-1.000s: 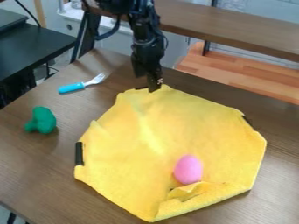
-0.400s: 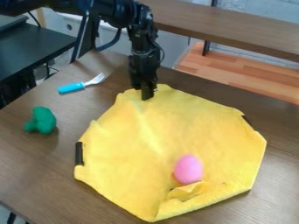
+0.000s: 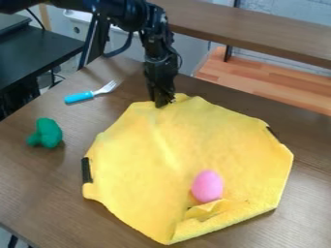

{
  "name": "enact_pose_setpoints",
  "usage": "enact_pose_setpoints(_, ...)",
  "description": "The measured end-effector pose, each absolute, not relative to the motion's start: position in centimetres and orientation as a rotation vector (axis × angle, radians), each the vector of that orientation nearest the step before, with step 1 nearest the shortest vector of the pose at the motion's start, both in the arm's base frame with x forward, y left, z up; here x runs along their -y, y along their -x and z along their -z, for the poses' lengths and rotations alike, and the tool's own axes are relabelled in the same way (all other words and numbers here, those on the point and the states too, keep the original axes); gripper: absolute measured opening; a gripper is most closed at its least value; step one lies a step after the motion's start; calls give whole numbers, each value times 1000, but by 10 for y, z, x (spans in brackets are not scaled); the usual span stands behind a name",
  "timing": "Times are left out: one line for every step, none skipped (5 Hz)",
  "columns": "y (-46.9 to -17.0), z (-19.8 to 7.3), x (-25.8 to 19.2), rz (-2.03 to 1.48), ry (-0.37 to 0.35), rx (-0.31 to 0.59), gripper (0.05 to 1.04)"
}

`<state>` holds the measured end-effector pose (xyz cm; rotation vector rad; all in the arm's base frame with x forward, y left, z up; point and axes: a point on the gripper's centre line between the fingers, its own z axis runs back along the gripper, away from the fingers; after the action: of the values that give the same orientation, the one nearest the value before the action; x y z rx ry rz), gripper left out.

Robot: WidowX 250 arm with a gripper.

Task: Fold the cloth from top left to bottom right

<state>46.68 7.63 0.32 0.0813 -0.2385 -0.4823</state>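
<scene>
Well, a pink egg (image 3: 207, 185) sits on the cloth (image 3: 139, 160) the claw (image 3: 165, 103) pinches; fork (image 3: 81, 97) nearby.

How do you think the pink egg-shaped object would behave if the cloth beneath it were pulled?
The pink egg-shaped object would probably roll or wobble, given its rounded sides. The raised fold beside it might check rolling toward the near edge.

Up top the arm (image 3: 123, 13) runs out of view, the gripper (image 3: 163, 101) hides a bit of the cloth's (image 3: 139, 145) far edge, and the brown table (image 3: 38, 193) is cut off below!
</scene>
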Motion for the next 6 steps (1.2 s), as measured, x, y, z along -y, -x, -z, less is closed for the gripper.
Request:
enact_pose_setpoints(-457,-25,-61,512,-82,288,75)
enact_pose_setpoints(-446,-53,-25,590,-76,353,56)
enact_pose_setpoints(-428,-61,10,680,-65,376,55)
enact_pose_setpoints(-404,-59,50,790,-58,367,55)
enact_pose_setpoints(-376,-69,82,877,-34,393,55)
enact_pose_setpoints(-355,-82,102,934,-6,440,55)
